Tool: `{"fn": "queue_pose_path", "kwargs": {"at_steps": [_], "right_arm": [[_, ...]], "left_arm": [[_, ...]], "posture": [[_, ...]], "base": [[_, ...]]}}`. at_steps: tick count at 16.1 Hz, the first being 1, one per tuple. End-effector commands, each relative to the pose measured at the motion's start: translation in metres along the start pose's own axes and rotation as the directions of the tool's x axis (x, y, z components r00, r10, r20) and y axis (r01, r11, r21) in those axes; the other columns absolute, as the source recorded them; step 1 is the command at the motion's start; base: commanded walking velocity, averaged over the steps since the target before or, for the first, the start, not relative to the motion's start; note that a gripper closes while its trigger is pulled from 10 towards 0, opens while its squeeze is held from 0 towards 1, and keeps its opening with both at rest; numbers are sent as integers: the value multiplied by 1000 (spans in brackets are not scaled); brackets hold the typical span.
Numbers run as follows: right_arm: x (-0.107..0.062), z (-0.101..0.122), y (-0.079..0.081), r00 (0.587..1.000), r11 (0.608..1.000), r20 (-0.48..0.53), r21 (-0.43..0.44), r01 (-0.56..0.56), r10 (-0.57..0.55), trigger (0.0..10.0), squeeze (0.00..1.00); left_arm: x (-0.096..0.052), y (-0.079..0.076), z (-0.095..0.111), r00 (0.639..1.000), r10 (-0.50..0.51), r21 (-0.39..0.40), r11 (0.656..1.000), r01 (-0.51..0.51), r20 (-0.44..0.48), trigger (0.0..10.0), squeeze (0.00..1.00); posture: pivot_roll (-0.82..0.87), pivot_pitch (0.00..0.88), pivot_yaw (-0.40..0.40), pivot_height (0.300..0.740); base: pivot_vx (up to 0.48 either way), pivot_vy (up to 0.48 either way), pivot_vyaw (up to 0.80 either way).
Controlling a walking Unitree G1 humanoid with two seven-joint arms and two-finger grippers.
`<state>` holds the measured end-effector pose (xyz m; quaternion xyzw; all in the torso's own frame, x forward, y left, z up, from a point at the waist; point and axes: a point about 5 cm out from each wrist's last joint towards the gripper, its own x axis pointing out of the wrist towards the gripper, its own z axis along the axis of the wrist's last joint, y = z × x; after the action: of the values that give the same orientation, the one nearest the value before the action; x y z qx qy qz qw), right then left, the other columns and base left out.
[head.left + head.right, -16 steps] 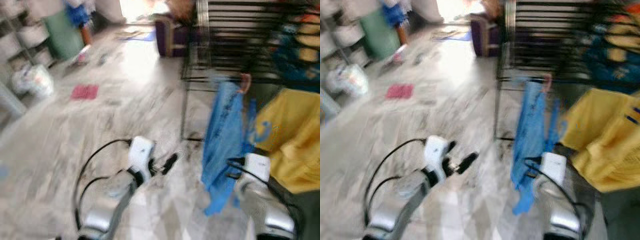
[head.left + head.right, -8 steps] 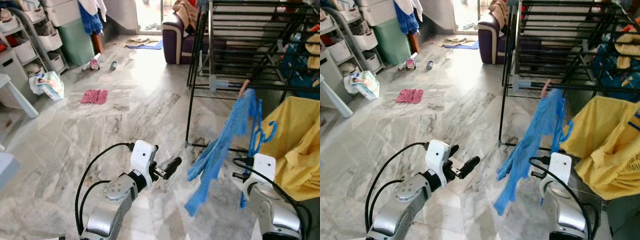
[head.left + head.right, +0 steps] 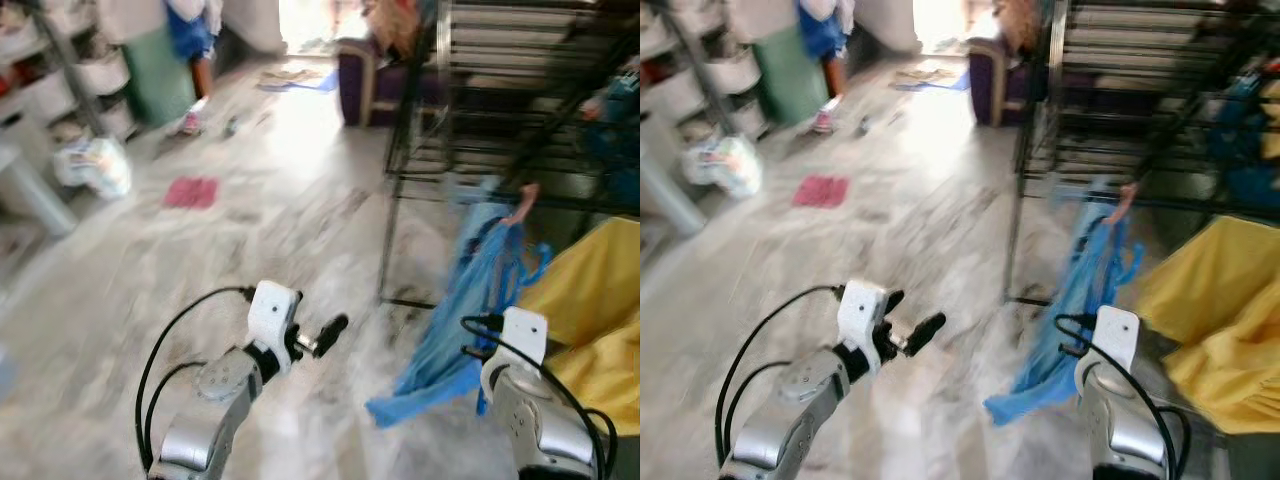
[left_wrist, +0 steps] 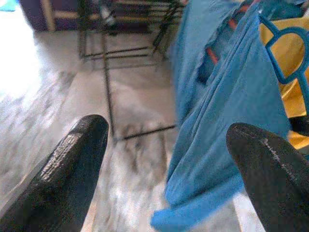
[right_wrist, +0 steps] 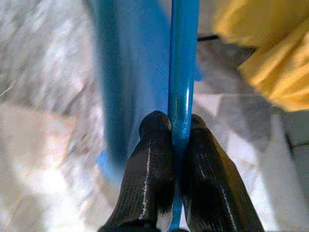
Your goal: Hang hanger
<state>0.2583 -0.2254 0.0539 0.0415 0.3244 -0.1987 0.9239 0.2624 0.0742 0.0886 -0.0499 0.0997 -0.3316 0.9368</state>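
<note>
My right gripper (image 5: 179, 123) is shut on the thin bar of a blue plastic hanger (image 5: 183, 63). A blue garment (image 3: 455, 315) hangs from another, pinkish hanger and trails toward the floor in front of my right arm (image 3: 520, 385). The garment's top, with a pinkish tip (image 3: 522, 203), sits close to the lower rails of the black drying rack (image 3: 470, 90). My left gripper (image 3: 325, 333) is open and holds nothing, out over the marble floor to the left of the garment. In the left wrist view the hanger's blue loop (image 4: 285, 53) shows beyond the garment (image 4: 227, 121).
A yellow cloth (image 3: 590, 310) drapes over the rack at the right. A purple sofa (image 3: 375, 75) stands behind the rack. A pink rag (image 3: 190, 192), a white bag (image 3: 95, 165) and shelves with bins (image 3: 60, 90) lie to the left. Both eye views are blurred.
The camera has shifted and the picture has blurred. The blue garment, flared out to the left half a second ago, still trails out that way. My left gripper stays open.
</note>
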Motion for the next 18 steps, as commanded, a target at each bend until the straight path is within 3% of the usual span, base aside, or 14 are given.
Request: {"fn": "queue_pose_path", "kwargs": {"at_steps": [1, 5, 10, 15, 18], "right_arm": [[0, 5, -4, 999, 1000, 24, 5, 23, -23, 10000, 0], [-2, 2, -1, 999, 1000, 27, 1, 26, -26, 10000, 0], [-8, 2, -3, 997, 999, 75, -15, 29, -28, 10000, 0], [-25, -10, -26, 982, 996, 175, -48, 74, -64, 10000, 0], [-33, -13, -42, 973, 993, 203, -23, 112, -106, 10000, 0]], "left_arm": [[1, -4, 0, 1000, -25, 13, 1000, 25, -6, 10000, 0], [2, -6, 0, 1000, -27, 5, 1000, 28, -1, 10000, 0], [1, -5, -1, 1000, -14, -9, 1000, 14, -2, 10000, 0], [1, -5, -2, 1000, -8, -13, 1000, 8, -8, 10000, 0], [1, -6, -2, 1000, -23, -12, 1000, 22, -10, 10000, 0]], "posture": [[-47, 55, 18, 740], [-47, 57, 16, 740], [-52, 62, 12, 740], [-57, 65, 15, 740], [-66, 66, 23, 740]], "base": [[480, 0, 0], [252, -380, 0], [0, 0, 0], [0, 0, 0], [0, 0, 0]]}}
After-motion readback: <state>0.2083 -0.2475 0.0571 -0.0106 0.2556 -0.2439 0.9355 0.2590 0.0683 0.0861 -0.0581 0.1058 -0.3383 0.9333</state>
